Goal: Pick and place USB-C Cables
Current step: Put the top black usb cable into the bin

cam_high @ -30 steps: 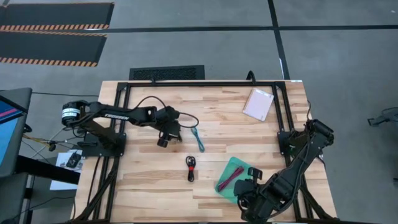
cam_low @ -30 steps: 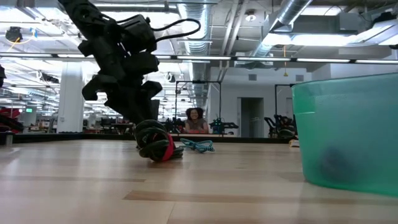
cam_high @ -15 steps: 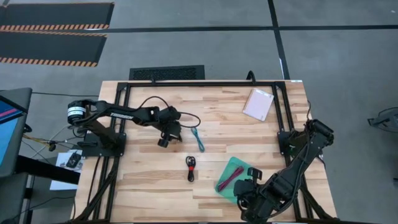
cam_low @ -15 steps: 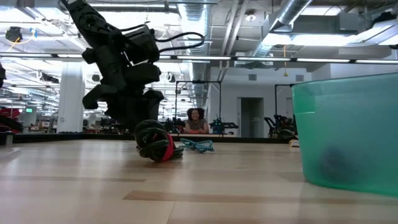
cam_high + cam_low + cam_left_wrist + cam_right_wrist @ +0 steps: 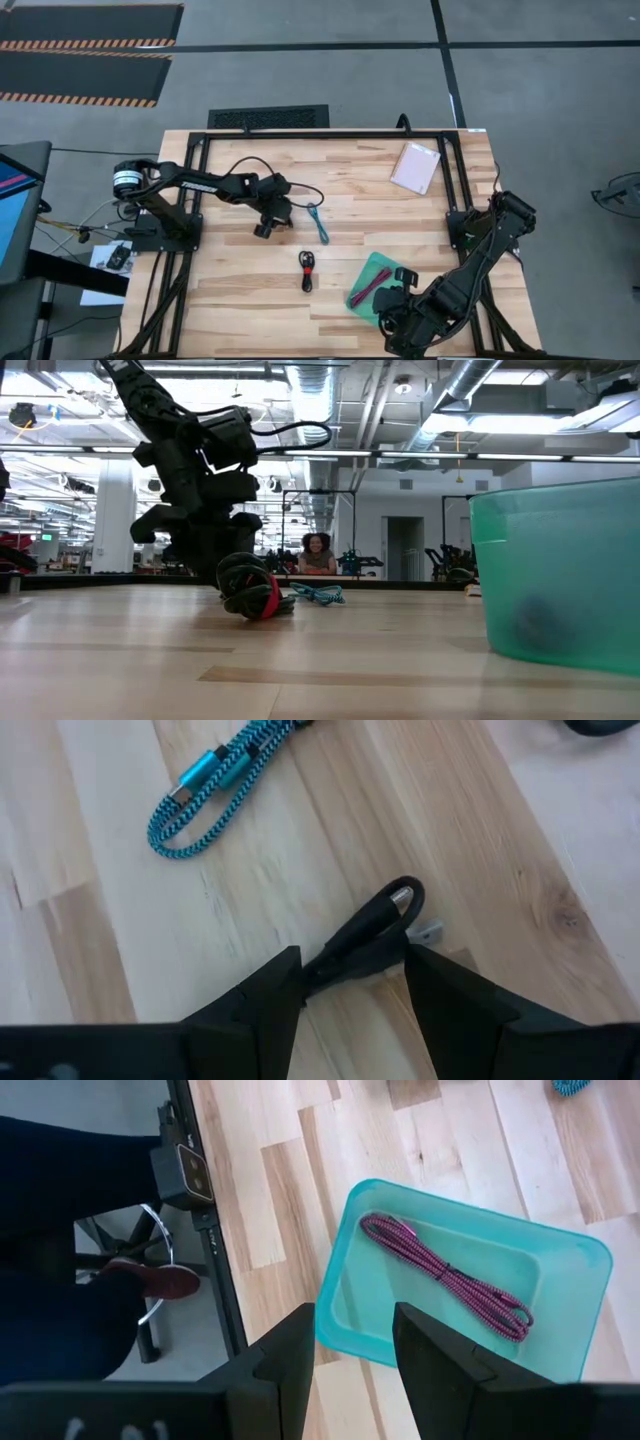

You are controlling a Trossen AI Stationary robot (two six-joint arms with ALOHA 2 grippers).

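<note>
The black cable with a red band (image 5: pixel 307 270) lies coiled on the table's middle, nearest the camera in the low view (image 5: pixel 252 588). The teal-blue cable (image 5: pixel 318 222) lies flat a little farther back (image 5: pixel 215 780). The maroon-pink cable (image 5: pixel 445 1272) rests inside the green tray (image 5: pixel 385 265). My left gripper (image 5: pixel 262 229) hovers open above the table, left of the red-banded and teal-blue cables; in its wrist view another black cable (image 5: pixel 365 932) lies between its fingertips. My right gripper (image 5: pixel 352 1315) is open above the tray's near-right edge.
A pale pink packet (image 5: pixel 415 167) lies at the table's far right. The green tray's wall (image 5: pixel 560 575) fills the right of the low view. A black frame rail (image 5: pixel 330 135) borders the far edge. A person sits in the room beyond the table (image 5: pixel 315 555).
My left arm has swung slightly at its base and its gripper has sunk a little toward the table, still open. The cables and the tray have stayed where they were.
</note>
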